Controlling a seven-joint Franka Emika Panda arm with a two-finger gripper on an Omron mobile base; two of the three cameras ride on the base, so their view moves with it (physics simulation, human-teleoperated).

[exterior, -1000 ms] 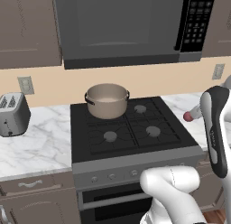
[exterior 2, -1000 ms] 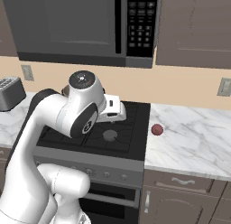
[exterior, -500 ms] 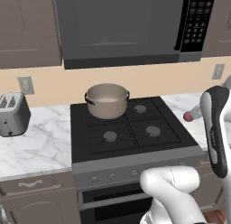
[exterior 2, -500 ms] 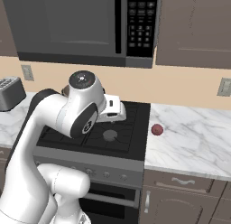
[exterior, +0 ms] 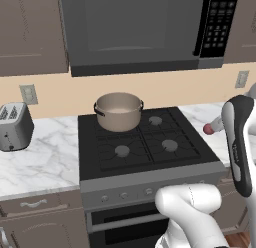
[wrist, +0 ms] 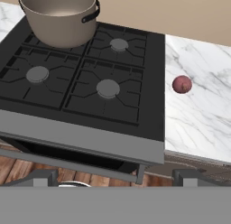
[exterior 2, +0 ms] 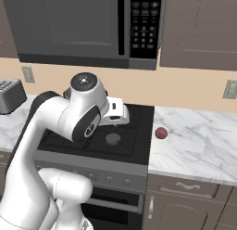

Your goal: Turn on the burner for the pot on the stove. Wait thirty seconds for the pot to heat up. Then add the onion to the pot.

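The tan pot stands on the back left quadrant of the black stove, covering its burner. In the hand view the pot is at the top left. On the marble counter just right of the stove lies the small dark-red onion, also seen from the right base; in the left base view the onion is half hidden behind my arm. My gripper hovers open above the stove's front edge, nothing between its fingertips. Small grey knobs line the stove's front.
A microwave hangs over the stove. A toaster sits on the left counter. The three uncovered burners carry nothing. Marble counter extends to the right past the onion. Cabinets run below the counters.
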